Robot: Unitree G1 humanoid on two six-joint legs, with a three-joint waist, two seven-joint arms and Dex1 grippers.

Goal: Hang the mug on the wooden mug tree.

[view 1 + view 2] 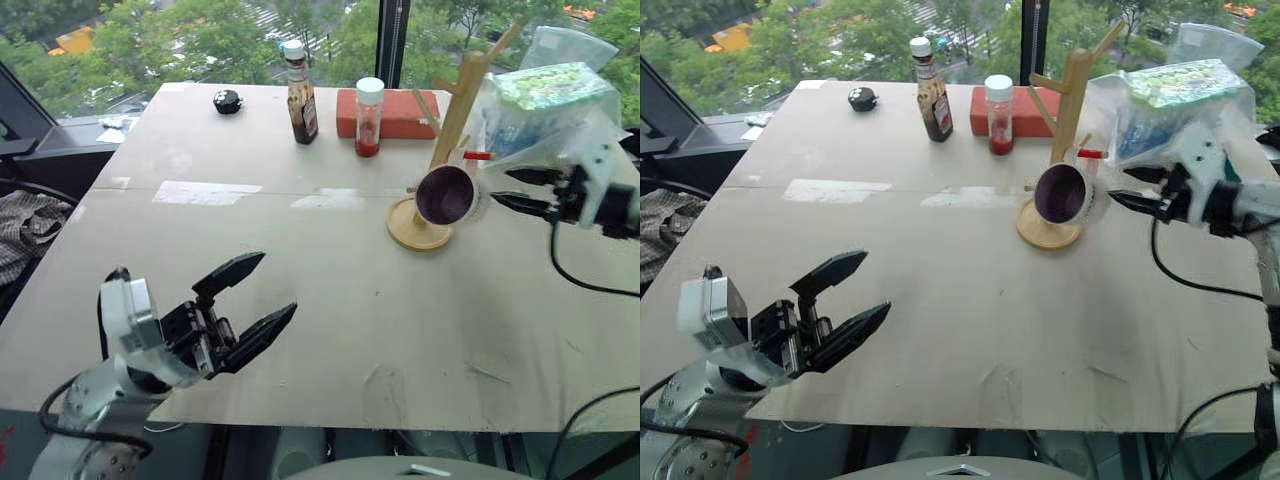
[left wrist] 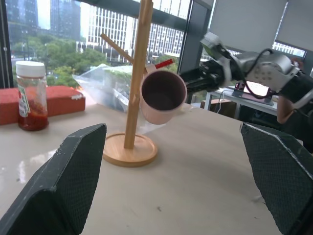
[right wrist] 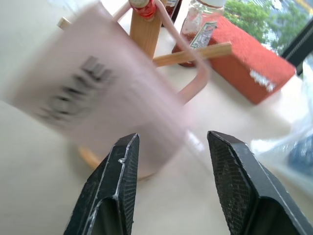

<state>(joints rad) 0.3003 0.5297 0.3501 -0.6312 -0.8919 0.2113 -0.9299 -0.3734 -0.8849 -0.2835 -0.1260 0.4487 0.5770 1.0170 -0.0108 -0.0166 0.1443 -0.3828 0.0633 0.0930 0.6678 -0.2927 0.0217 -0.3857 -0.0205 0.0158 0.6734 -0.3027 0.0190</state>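
Mug (image 1: 447, 194) is hanging by its handle on a red-tipped peg of the wooden mug tree (image 1: 452, 130), far right on the desk (image 1: 330, 290), its dark mouth facing the near side. Right gripper (image 1: 520, 190) is sitting just right of it, fingers parted and gripping nothing. Left gripper (image 1: 262, 292) is hovering near left, fingers spread wide and empty.

You had a pale table (image 1: 300, 300) by the window. On it, toward the right, stood the mug tree (image 1: 440, 150) on its round base. Along the far edge sat a brown sauce bottle (image 1: 301, 95), a white-capped jar (image 1: 369, 118) with red contents just beside it, and a red block (image 1: 395, 113) behind the jar. A small black object (image 1: 228, 101) lay further left. A clear plastic bag (image 1: 545, 110) rested at the far right.
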